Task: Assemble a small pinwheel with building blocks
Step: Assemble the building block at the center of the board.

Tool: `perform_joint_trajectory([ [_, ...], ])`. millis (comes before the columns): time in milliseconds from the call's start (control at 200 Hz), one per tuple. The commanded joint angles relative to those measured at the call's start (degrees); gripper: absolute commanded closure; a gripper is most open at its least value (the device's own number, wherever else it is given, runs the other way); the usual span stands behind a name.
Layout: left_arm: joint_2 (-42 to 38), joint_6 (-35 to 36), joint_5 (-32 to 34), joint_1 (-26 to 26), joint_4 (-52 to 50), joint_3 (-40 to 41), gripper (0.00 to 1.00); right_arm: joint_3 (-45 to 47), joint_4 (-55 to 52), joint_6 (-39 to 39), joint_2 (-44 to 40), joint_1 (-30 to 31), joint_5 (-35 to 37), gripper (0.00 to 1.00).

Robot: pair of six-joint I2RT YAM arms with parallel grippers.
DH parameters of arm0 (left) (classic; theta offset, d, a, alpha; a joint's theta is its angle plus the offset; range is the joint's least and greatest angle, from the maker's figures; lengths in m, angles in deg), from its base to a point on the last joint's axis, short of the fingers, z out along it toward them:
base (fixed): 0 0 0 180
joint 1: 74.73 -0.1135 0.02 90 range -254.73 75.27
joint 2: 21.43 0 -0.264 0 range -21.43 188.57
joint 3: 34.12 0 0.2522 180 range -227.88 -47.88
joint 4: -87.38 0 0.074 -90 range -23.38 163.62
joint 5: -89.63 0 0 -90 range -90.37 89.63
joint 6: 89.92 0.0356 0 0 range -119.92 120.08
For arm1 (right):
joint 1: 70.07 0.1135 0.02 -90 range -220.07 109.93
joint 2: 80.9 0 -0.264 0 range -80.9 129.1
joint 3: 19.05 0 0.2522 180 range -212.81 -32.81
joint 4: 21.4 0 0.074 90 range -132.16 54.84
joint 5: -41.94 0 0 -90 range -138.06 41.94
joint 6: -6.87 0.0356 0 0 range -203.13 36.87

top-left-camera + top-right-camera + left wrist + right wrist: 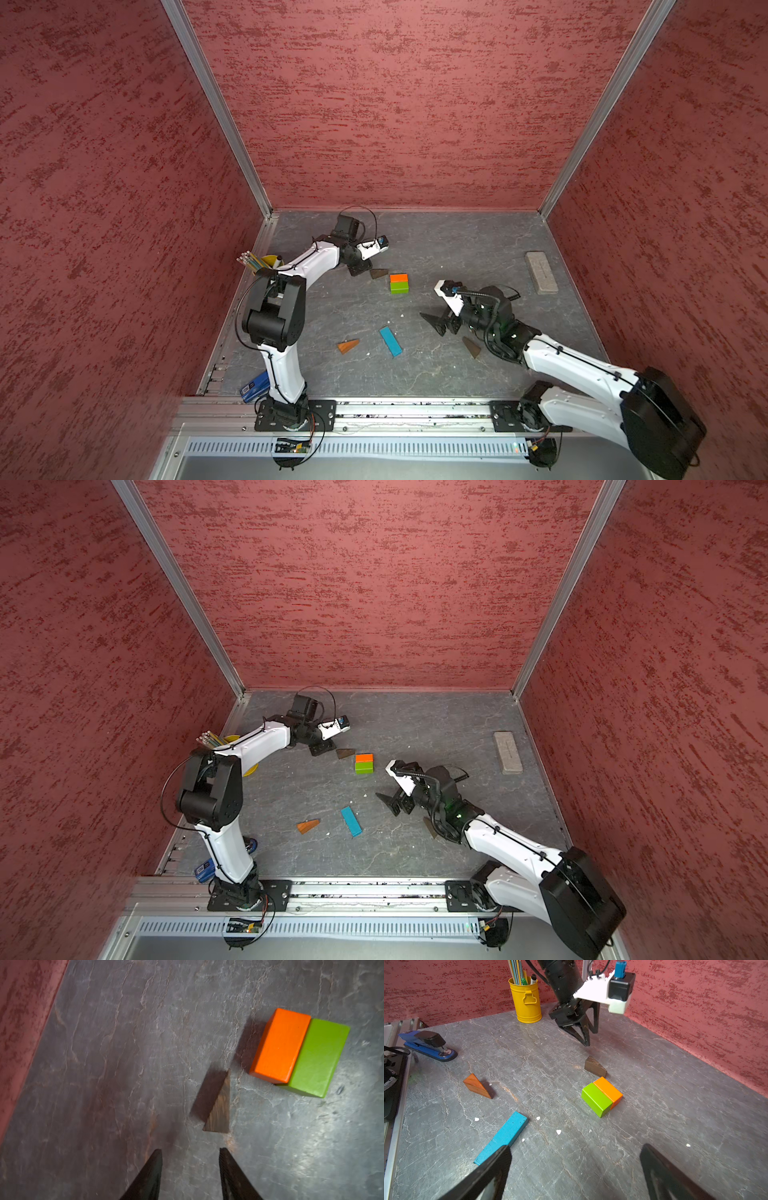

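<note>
The orange block [399,277] and the lime-green block [400,287] lie side by side, touching, mid-table. A dark brown wedge [219,1109] lies just off the orange block's corner. My left gripper [190,1149] hovers close behind this wedge, open, with nothing between its fingers; in the right wrist view the left gripper [590,1038] hangs above the table. An orange-brown wedge [348,345] and the blue bar [390,341] lie nearer the front. Another dark wedge [471,347] sits beside the right arm. My right gripper [576,1147] is wide open and empty, near the blue bar's end.
A yellow pencil cup [526,1001] stands at the far left wall. A blue stapler [428,1046] lies at the front left. A grey slab [541,272] lies at the back right. Red walls close three sides. Small white crumbs dot the table.
</note>
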Motion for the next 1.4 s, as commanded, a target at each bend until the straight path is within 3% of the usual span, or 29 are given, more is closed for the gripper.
perform_joint_trajectory([
  [0,-1.2,-14.3,6.6,2.1,0.3,1.0,0.52,0.5,1.4,0.6,-0.1,-0.2,-1.1,0.01],
  [105,0.5,-16.9,10.6,4.7,-2.9,1.1,0.52,0.5,1.3,0.4,-0.1,-0.2,-1.2,0.01],
  [255,3.1,-23.8,10.0,5.5,-3.4,0.6,0.53,0.1,0.6,1.5,0.0,-0.2,-1.0,0.01],
  [496,6.4,-27.3,11.8,5.8,-4.7,-1.2,0.56,0.5,0.3,1.9,-1.2,-0.2,-0.3,0.01],
  [907,10.6,-28.9,10.4,5.1,-4.0,-5.2,0.63,0.6,0.2,2.0,-1.1,-0.2,-0.2,0.01],
  [1393,14.3,-25.5,10.5,5.0,-4.2,-10.3,0.66,0.5,0.2,1.9,-0.7,-0.2,0.2,0.01],
])
